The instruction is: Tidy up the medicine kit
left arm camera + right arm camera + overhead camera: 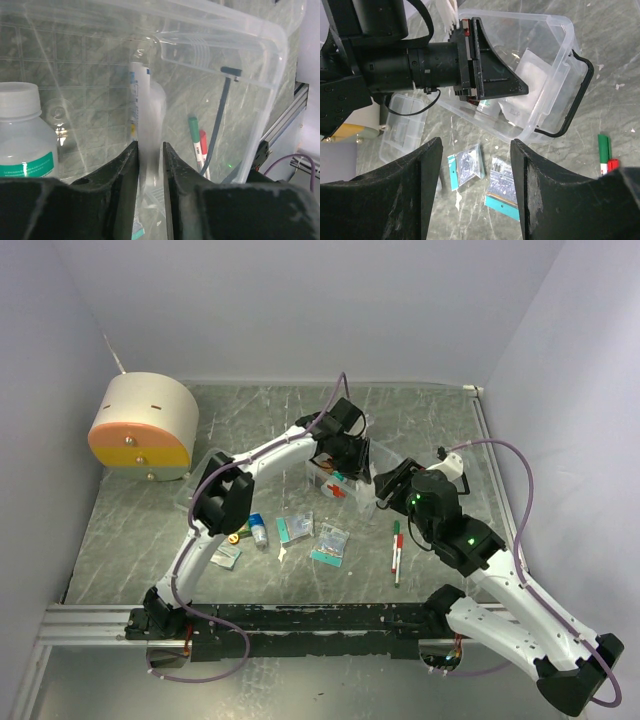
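Pale lavender walls are seen on three sides of the work area. The table has a grey-green marbled surface with light veins and scattered white flecks. An aluminium rail runs along the near edge, where both arm bases are mounted.

The medicine kit is located near the table centre, with its red cross mark facing the arms and its black handle on the right end. A clear compartment tray rests on the table to the left of the kit, well apart from it. A round beige-and-orange drum is placed in the far left corner.

The left claw is inserted into the kit. Its jaws are set narrow around a flat white packet; whether the packet is gripped cannot be determined. A white bottle with a green label stands just beside it.

The right claw is positioned above the table, near the right end of the kit, with its jaws wide and nothing between them.

Two clear packets, a small blue-capped bottle and a green and red marker pair lie on the table in front of the kit.
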